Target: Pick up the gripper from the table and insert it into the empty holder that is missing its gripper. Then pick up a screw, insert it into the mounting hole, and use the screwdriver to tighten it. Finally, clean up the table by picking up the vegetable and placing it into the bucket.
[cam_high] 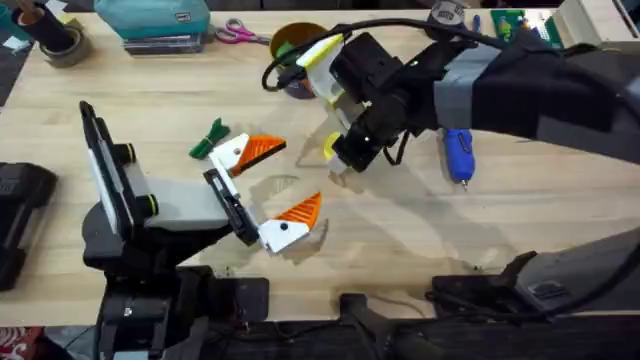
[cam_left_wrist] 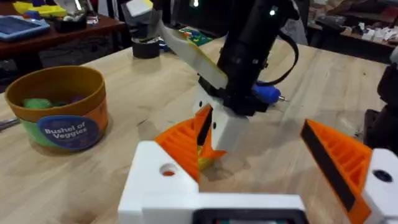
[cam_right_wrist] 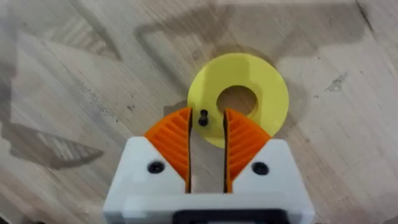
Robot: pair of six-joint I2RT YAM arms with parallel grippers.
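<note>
Bright, even overhead light casts soft grey shadows of the arms onto the pale wooden table (cam_high: pixel 420 230). The right arm (cam_high: pixel 540 85) looms dark and blurred in the overhead view. The left wrist view's background is soft.

The tabletop (cam_right_wrist: pixel 74 74) is pale wood with visible grain and a matt, faintly scuffed finish. On it the yellow disc (cam_right_wrist: pixel 261 81) looks like smooth matt plastic. The right gripper (cam_right_wrist: pixel 206 134) has ribbed orange plastic pads (cam_right_wrist: pixel 171 140) set in smooth white plastic mounts, with a tiny dark metal screw (cam_right_wrist: pixel 203 117) between them. The bucket (cam_left_wrist: pixel 59 106) has a slightly glossy orange wall with a printed blue label.
</note>
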